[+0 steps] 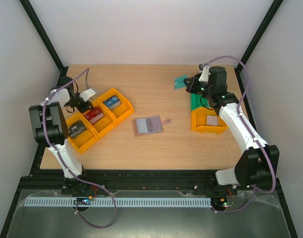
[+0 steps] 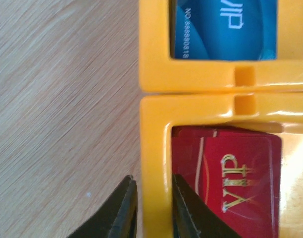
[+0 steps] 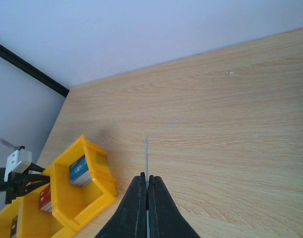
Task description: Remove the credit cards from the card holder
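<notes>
The card holder [image 1: 148, 125] lies open and flat at the table's middle, apart from both grippers. My right gripper [image 1: 189, 83] hangs above the far right of the table, shut on a teal credit card [image 1: 180, 82]. In the right wrist view that card [image 3: 146, 153] is a thin edge sticking out past the closed right gripper [image 3: 147, 175]. My left gripper [image 1: 85, 105] hovers over the orange bins. In the left wrist view its jaws [image 2: 153, 177] stand slightly open astride a bin wall [image 2: 154, 124], holding nothing. A red card [image 2: 230, 188] and a blue card [image 2: 226, 29] lie in separate bins.
Three joined orange bins [image 1: 123, 107] sit at the left; the nearest holds a grey card [image 1: 76, 129]. At the right a green bin [image 1: 195, 102] adjoins an orange bin [image 1: 209, 130] with a whitish card [image 1: 212, 120]. Black frame posts stand at the back corners.
</notes>
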